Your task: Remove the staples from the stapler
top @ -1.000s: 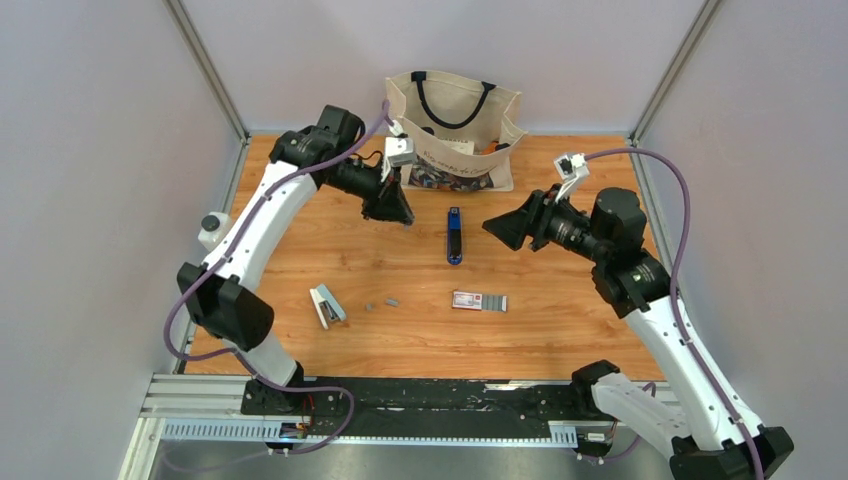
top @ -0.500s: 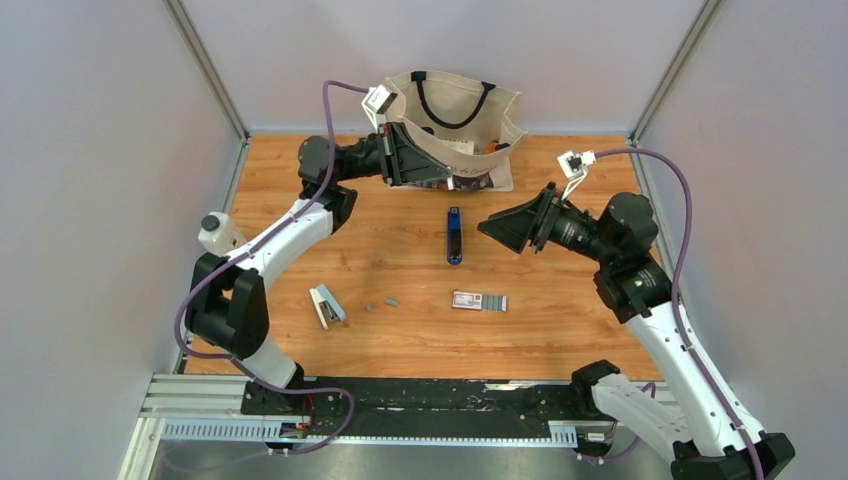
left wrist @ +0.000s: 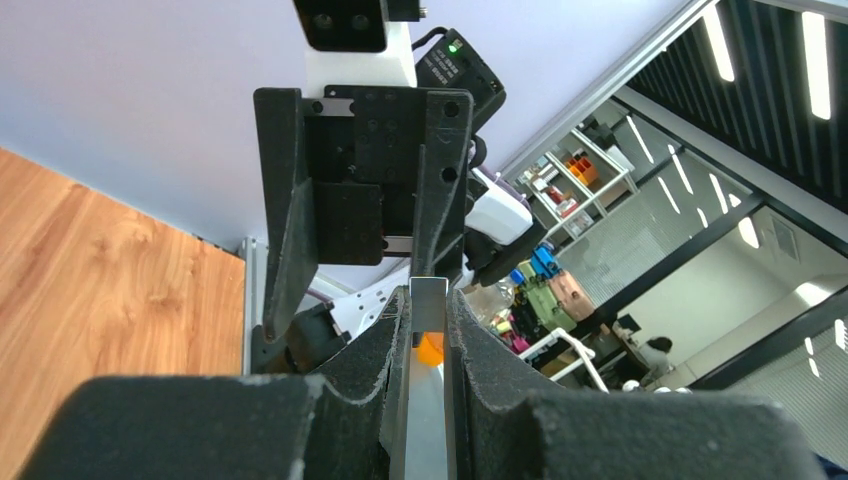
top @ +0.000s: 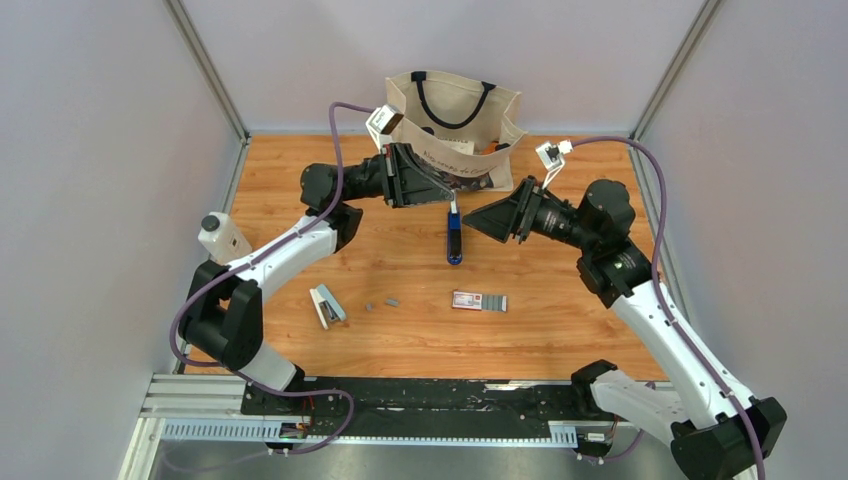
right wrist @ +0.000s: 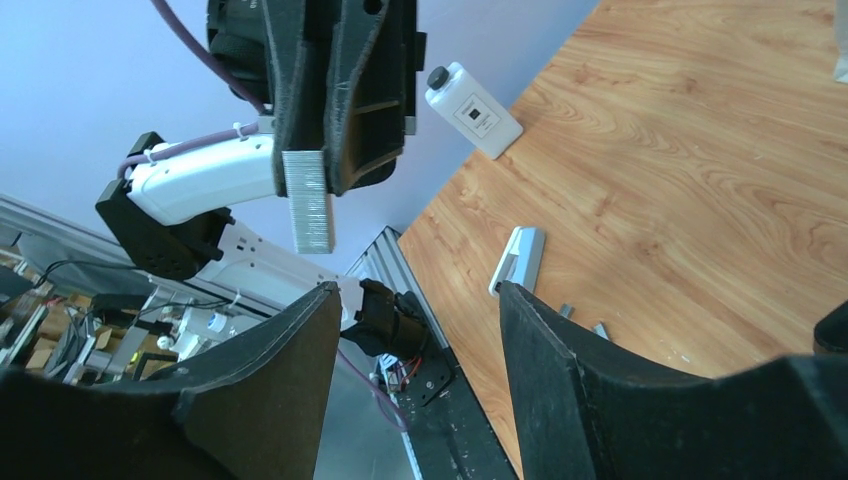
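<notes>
The dark blue stapler (top: pixel 455 240) lies on the wooden table (top: pixel 560 330) at its middle. My left gripper (top: pixel 438 190) hovers above the stapler's far end. It is shut on a silvery strip of staples (top: pixel 452 202), which shows between its pads in the left wrist view (left wrist: pixel 428 390). In the right wrist view the strip (right wrist: pixel 308 200) sticks out of the left gripper (right wrist: pixel 325 175). My right gripper (top: pixel 478 217) is open and empty, faces the left one closely, and also shows in the right wrist view (right wrist: pixel 415 330). Two short staple pieces (top: pixel 381 302) lie on the table.
A pale grey-blue and white stapler (top: pixel 325 305) lies front left. A red-and-white box (top: pixel 478 300) lies in front of the dark stapler. A cream tote bag (top: pixel 455 125) stands at the back. A white bottle (top: pixel 222 236) stands at the left edge.
My left gripper swung up and a little right in front of the bag until it points at the right gripper. My right gripper moved left toward it. The things on the table did not move.
</notes>
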`<state>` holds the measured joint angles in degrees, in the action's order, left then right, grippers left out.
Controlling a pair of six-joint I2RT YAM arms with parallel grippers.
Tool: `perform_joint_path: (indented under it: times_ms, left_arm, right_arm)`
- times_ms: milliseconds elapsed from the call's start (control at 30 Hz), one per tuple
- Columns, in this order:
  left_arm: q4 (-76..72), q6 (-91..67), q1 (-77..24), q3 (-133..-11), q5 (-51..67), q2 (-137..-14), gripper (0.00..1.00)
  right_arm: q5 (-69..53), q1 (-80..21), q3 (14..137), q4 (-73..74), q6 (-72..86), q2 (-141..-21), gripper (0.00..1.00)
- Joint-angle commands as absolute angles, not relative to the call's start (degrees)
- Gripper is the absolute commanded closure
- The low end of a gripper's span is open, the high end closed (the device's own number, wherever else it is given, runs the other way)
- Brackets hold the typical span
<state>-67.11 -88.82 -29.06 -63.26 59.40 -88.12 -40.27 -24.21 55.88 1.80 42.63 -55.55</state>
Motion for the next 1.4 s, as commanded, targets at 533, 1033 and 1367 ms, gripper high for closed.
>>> perform_joint_path:
  times_ms: [533,1033,1367]
  left_arm:
    - [-71.5,-87.8,-30.8,-64.2,60.0,-89.4,0.95]
    - [-72.3,-87.8,-30.8,-64.5,60.9,-90.8,0.96]
    - [-19.4,-46.6,-30.2,-72.0,62.2,-86.6,0.78]
  right_arm:
    - [-41.2,-27.6,62.4,-4.7,41.9,-59.1,0.51]
    - [-39.6,-27.9,61.6,-4.2,40.7,-58.9,0.79]
    - [-34.7,-27.8,59.2,12.3,32.1,-54.6,0.96]
